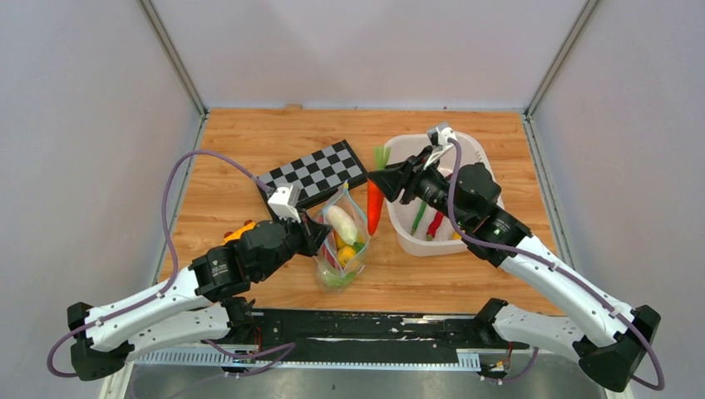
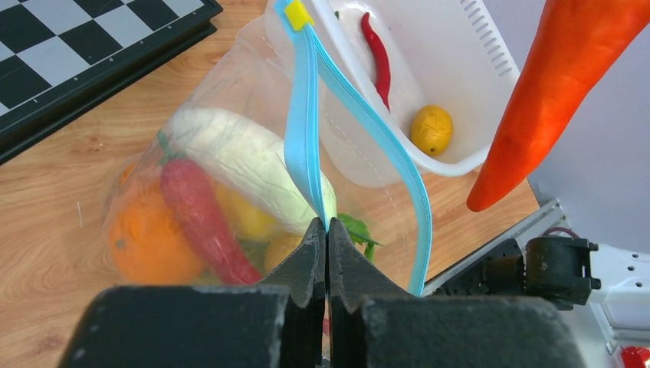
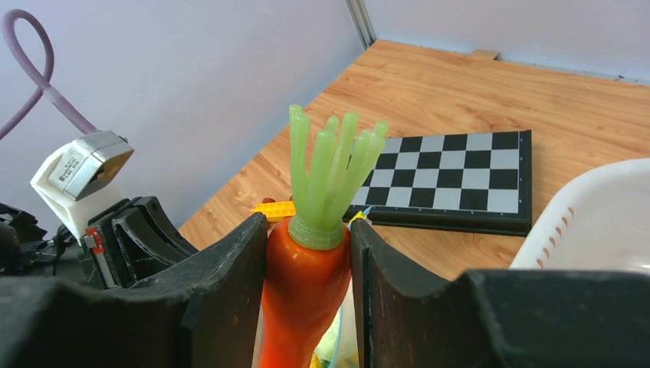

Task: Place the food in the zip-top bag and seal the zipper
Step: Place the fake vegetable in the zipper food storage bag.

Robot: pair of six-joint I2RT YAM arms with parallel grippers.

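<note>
Though crinkled plastic blurs its contents, the zip-top bag (image 1: pixel 341 241) at the middle of the bench (image 1: pixel 249 141) shows clearly one white radish (image 2: pixel 245 165), one orange (image 2: pixel 142 234), one red pepper (image 2: pixel 203 218), yellow fruit and green leaves. The left claw (image 2: pixel 327 230) is pinched tight on the zipper (image 2: pixel 303 115). The right claw (image 3: pixel 306 226), part-spread, clamps one carrot (image 3: pixel 303 291) at the bag's 1 o'clock.
</note>
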